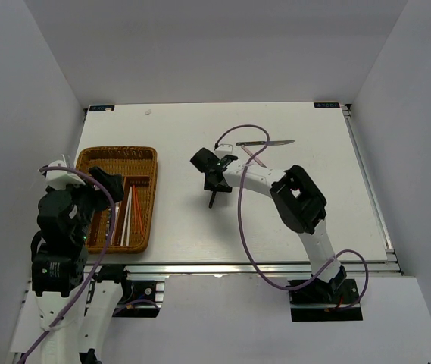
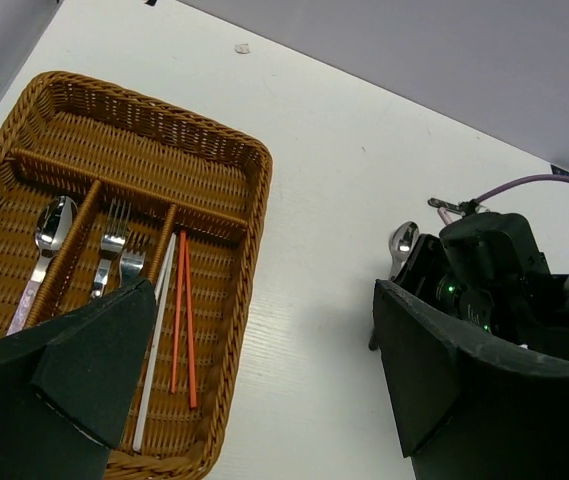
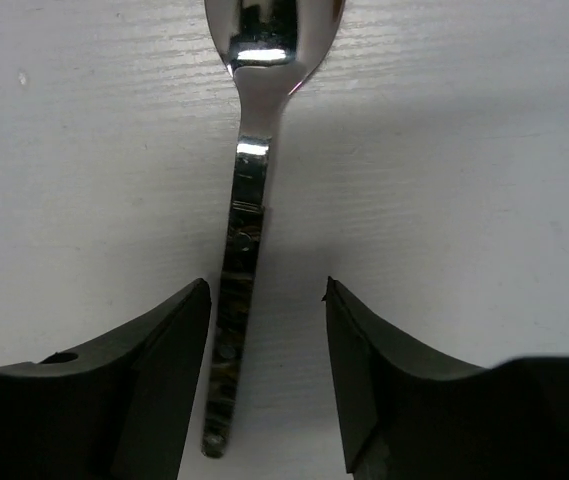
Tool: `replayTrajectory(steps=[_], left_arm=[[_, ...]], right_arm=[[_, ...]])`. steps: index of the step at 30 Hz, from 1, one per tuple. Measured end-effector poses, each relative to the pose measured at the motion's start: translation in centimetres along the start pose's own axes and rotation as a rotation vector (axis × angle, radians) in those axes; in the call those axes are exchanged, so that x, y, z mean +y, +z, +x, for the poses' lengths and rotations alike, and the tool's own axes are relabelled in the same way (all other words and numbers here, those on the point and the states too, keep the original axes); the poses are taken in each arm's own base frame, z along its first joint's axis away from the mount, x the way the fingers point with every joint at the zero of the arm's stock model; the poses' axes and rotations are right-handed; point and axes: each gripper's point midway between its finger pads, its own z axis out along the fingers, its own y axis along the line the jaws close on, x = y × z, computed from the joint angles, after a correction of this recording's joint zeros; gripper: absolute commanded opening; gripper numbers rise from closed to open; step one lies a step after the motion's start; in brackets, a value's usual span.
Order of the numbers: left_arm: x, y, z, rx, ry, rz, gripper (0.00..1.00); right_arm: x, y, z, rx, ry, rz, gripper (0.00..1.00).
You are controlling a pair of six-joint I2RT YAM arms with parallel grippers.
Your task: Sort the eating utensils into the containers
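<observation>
My right gripper [image 3: 264,290] straddles the handle of the spoon [image 3: 248,190], jaws spread, not pinching (bowl toward twelve o'clock); my left gripper [image 2: 262,290] hangs wide open above the wicker tray [image 2: 261,195].

Bright, even overhead light on the matte white table [image 1: 200,227]; shadows are soft and faint. Right wrist view: specular glare on the bowl of the polished silver steel spoon [image 3: 249,180], with a dim shadow right of its handle. The near black fingers [image 3: 154,390] are underexposed and slightly soft-edged.
</observation>
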Motion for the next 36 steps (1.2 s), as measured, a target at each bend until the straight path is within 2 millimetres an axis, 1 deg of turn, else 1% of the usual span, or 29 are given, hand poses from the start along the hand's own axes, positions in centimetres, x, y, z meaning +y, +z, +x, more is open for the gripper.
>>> replayTrajectory(steps=[2, 4, 7, 8, 9, 12, 14, 16, 18, 19, 20, 22, 24, 26, 29, 31, 32, 36], left_arm=[[0.1, 0.1, 0.3, 0.006, 0.003, 0.0, 0.98], [0.2, 0.2, 0.6, 0.015, 0.006, -0.003, 0.98], [0.4, 0.4, 1.2, 0.03, 0.006, -0.008, 0.98], [0.4, 0.4, 1.3, 0.034, 0.007, -0.007, 0.98], [0.3, 0.5, 1.3, 0.037, 0.005, -0.004, 0.98], [-0.1, 0.5, 1.5, 0.047, -0.015, 0.017, 0.98], [-0.9, 0.9, 2.0, 0.058, -0.048, 0.057, 0.98], [-2.3, 1.8, 3.1, 0.085, -0.107, 0.134, 0.98], [-3.5, 2.9, 5.2, 0.129, -0.182, 0.212, 0.98], [-4.1, 3.4, 6.6, 0.167, -0.233, 0.246, 0.98], [-4.5, 4.0, 7.9, 0.199, -0.277, 0.274, 0.98], [-4.9, 4.6, 10.4, 0.264, -0.362, 0.307, 0.98], [-5.2, 5.0, 12.0, 0.303, -0.431, 0.328, 0.98], [-5.7, 5.2, 12.3, 0.313, -0.482, 0.355, 0.98], [-6.7, 5.3, 11.8, 0.3, -0.529, 0.409, 0.98], [-7.3, 5.5, 11.7, 0.3, -0.549, 0.442, 0.98], [-7.5, 5.6, 11.9, 0.308, -0.555, 0.45, 0.98], [-8.5, 5.8, 13.1, 0.357, -0.568, 0.474, 0.96]], right_arm=[[0.2, 0.8, 0.4, 0.016, 0.01, -0.013, 0.52], [0.6, 1.0, 0.2, 0.009, 0.021, -0.029, 0.48], [0.2, 1.2, 0.2, -0.003, 0.031, -0.036, 0.26], [0.1, 1.2, 0.2, -0.004, 0.037, -0.039, 0.07], [-0.1, 1.2, 0.2, -0.004, 0.046, -0.038, 0.0], [-0.3, 1.0, 0.3, -0.001, 0.074, -0.059, 0.0], [-0.7, 0.7, 0.7, 0.003, 0.076, -0.063, 0.0], [-1.5, 0.0, 1.4, 0.012, 0.045, -0.071, 0.0], [-2.6, -1.4, 2.4, 0.014, -0.011, -0.084, 0.0], [-3.2, -2.5, 3.0, 0.011, -0.043, -0.098, 0.0], [-3.4, -3.9, 3.2, -0.004, -0.079, -0.128, 0.0], [-3.2, -7.0, 3.3, -0.053, -0.125, -0.223, 0.0], [-2.6, -10.5, 3.0, -0.106, -0.147, -0.332, 0.0], [-1.5, -14.0, 2.2, -0.166, -0.158, -0.451, 0.0], [0.1, -17.4, 1.6, -0.229, -0.179, -0.579, 0.0], [1.3, -18.9, 1.8, -0.254, -0.207, -0.637, 0.0], [1.9, -19.3, 2.3, -0.255, -0.225, -0.657, 0.0], [4.6, -20.4, 3.9, -0.246, -0.311, -0.695, 0.0]])
